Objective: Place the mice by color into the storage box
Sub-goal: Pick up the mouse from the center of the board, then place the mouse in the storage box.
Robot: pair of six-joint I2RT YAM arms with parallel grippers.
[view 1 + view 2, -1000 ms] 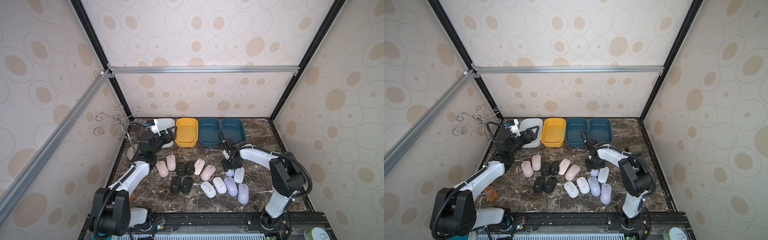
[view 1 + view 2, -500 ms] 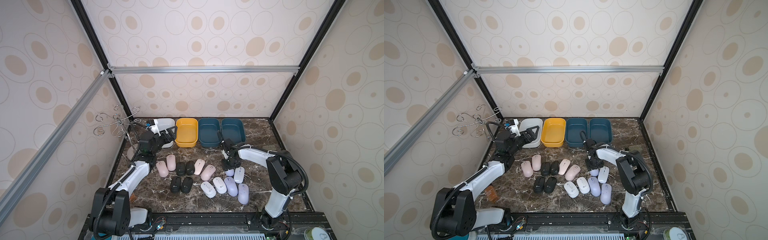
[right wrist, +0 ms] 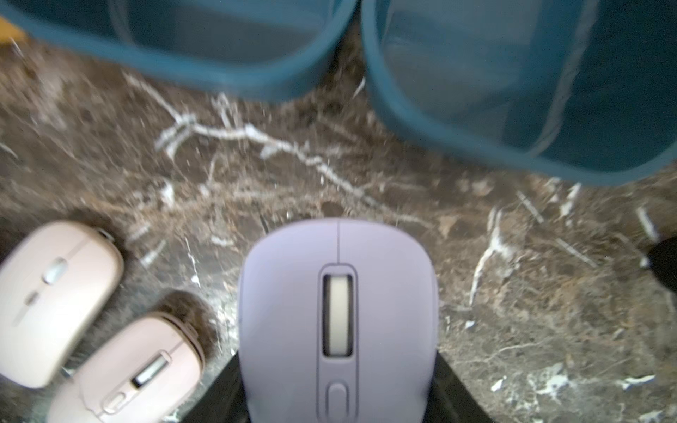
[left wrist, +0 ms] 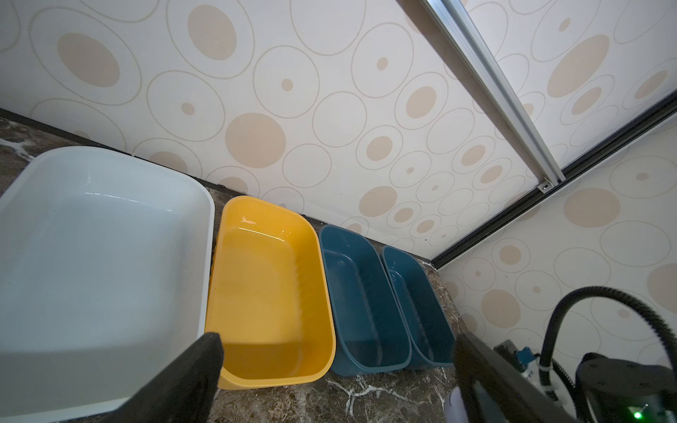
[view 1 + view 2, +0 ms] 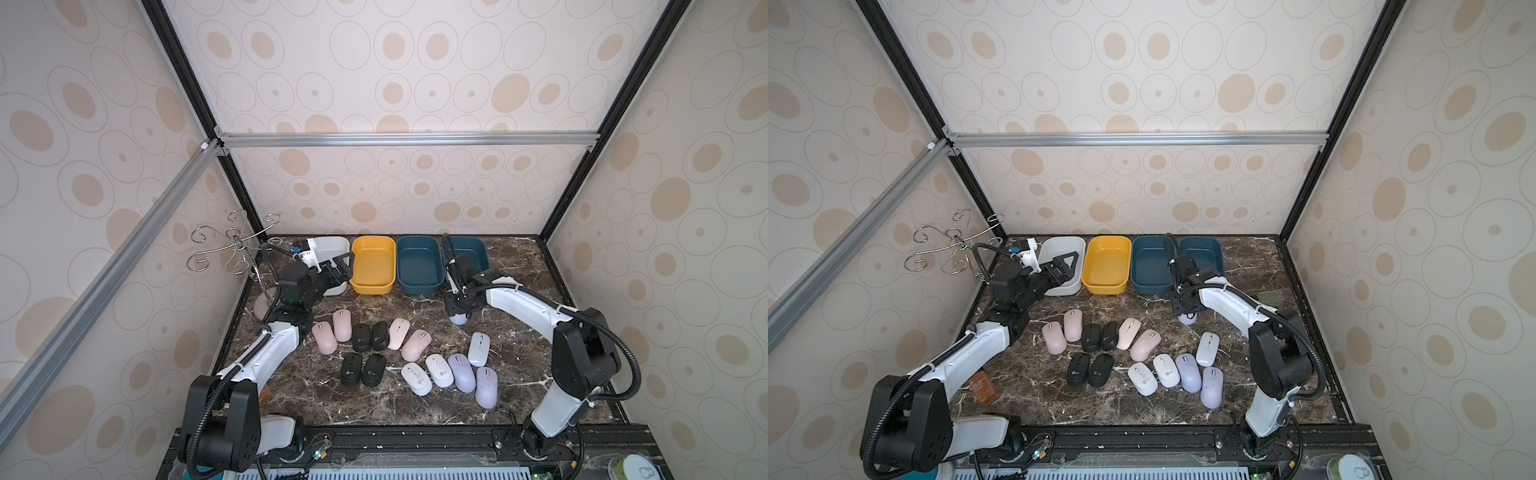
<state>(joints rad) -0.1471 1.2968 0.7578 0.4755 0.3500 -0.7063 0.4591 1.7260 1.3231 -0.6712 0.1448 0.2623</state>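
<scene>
Right wrist view: right jaws clasp lavender mouse (image 3: 337,318) near teal box (image 3: 458,121) rim; left jaws gape

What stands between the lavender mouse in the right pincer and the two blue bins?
Nothing visible. Only bare marble tabletop lies between the lavender mouse, gripped in the right pincer, and the near rims of the blue bins. Two pink mice lie off to one side.

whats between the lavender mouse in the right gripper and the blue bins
Only bare tabletop ahead of the mouse, shown in the right wrist view.
</scene>
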